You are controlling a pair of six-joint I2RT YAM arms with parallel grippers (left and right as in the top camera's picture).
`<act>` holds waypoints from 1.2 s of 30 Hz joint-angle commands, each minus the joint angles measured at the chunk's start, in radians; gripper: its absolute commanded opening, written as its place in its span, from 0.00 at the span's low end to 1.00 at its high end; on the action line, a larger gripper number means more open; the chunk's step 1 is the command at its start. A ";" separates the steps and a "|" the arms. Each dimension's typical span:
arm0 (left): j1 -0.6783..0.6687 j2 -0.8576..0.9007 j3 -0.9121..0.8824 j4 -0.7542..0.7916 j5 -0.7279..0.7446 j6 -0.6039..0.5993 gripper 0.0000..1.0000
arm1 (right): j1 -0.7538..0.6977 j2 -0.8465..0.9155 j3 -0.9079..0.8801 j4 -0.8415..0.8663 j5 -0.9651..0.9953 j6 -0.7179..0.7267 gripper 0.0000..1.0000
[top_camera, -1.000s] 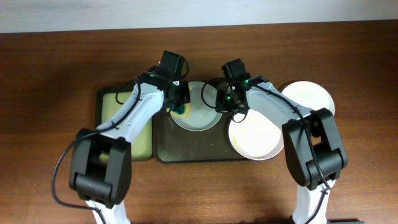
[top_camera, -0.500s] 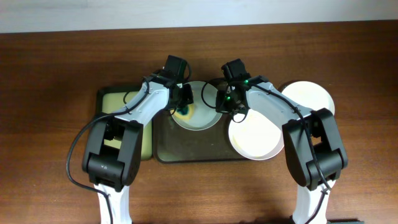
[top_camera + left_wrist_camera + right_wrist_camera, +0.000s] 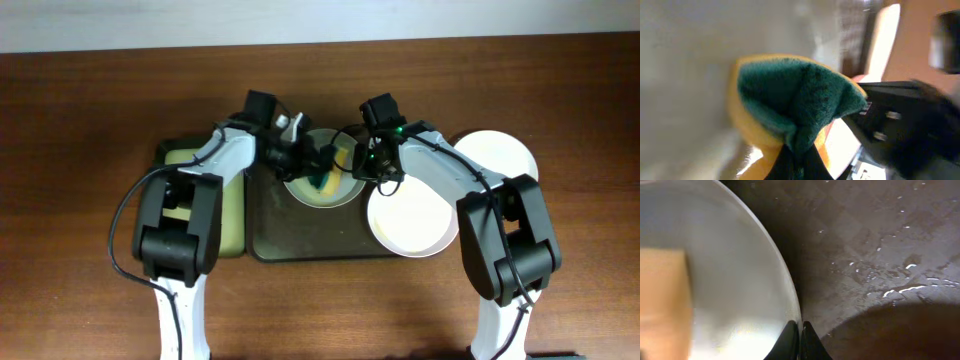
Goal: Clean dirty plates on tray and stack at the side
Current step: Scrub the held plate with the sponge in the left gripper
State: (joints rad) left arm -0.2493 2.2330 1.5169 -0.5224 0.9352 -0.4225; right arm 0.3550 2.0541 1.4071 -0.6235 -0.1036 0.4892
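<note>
A pale plate (image 3: 322, 184) lies on the back of the dark brown tray (image 3: 300, 232). My left gripper (image 3: 322, 170) is shut on a yellow and green sponge (image 3: 328, 176), which rests on that plate; the sponge fills the left wrist view (image 3: 790, 105). My right gripper (image 3: 372, 165) is shut on the plate's right rim, seen close in the right wrist view (image 3: 799, 330) with the plate (image 3: 715, 280) to its left. A cream-white plate (image 3: 410, 218) lies over the tray's right edge. Another white plate (image 3: 500, 155) lies on the table at the right.
A smaller black tray with a yellow-green inside (image 3: 180, 165) lies to the left of the brown tray. The wet tray floor (image 3: 880, 245) shows beside the plate. Both arms cross above the trays. The wooden table (image 3: 90, 110) surrounds them.
My left gripper has swept the sponge from the plate's left edge rightward across it. The plate looks more tilted. The right gripper has kept its place on the rim.
</note>
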 commanded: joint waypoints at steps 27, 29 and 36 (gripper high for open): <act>-0.056 -0.042 0.000 -0.034 -0.721 0.084 0.00 | 0.012 -0.004 -0.008 -0.001 -0.019 -0.013 0.04; -0.066 -0.003 0.000 -0.054 -0.676 0.023 0.00 | 0.012 -0.003 -0.008 0.000 -0.019 -0.013 0.04; -0.010 -0.012 0.054 -0.085 0.011 0.036 0.00 | 0.012 -0.003 -0.008 0.000 -0.019 -0.013 0.04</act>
State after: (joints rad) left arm -0.2699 2.2162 1.5440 -0.5980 0.7460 -0.3859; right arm 0.3599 2.0541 1.4059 -0.6270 -0.1165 0.4858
